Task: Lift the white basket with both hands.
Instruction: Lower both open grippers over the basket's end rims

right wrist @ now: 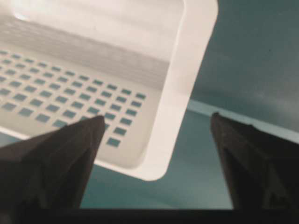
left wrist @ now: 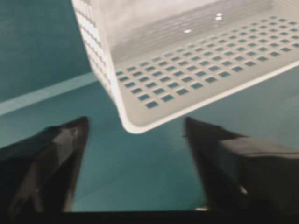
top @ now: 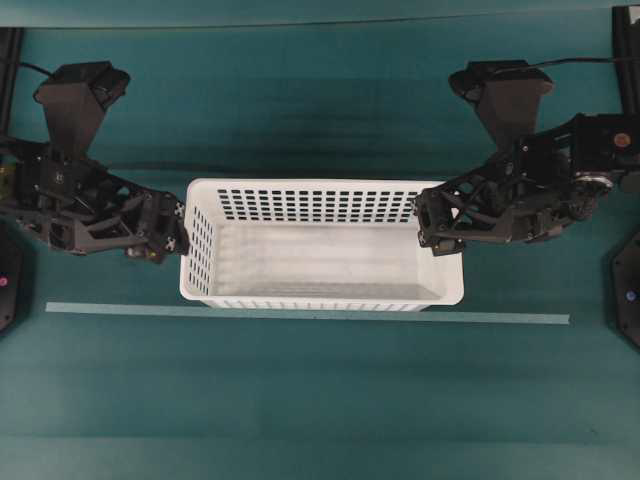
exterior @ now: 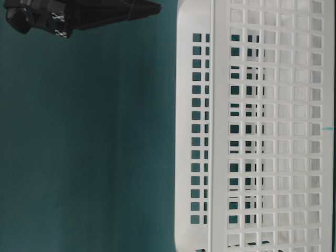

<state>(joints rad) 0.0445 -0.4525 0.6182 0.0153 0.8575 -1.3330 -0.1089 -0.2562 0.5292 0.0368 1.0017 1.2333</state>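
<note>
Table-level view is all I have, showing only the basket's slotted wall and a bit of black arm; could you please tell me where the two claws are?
Observer: In the overhead view the left claw sits at the left short end of the white basket, and the right claw at its right short end.
Operator: Thank you. Are they gripping it?
Observer: Not the left one. Its wrist view shows the jaws wide apart, with the basket's corner ahead of them and untouched.
Operator: And the right one, please?
Observer: Its wrist view shows open jaws too, with the basket's rim corner between them and no grip on it.
</note>
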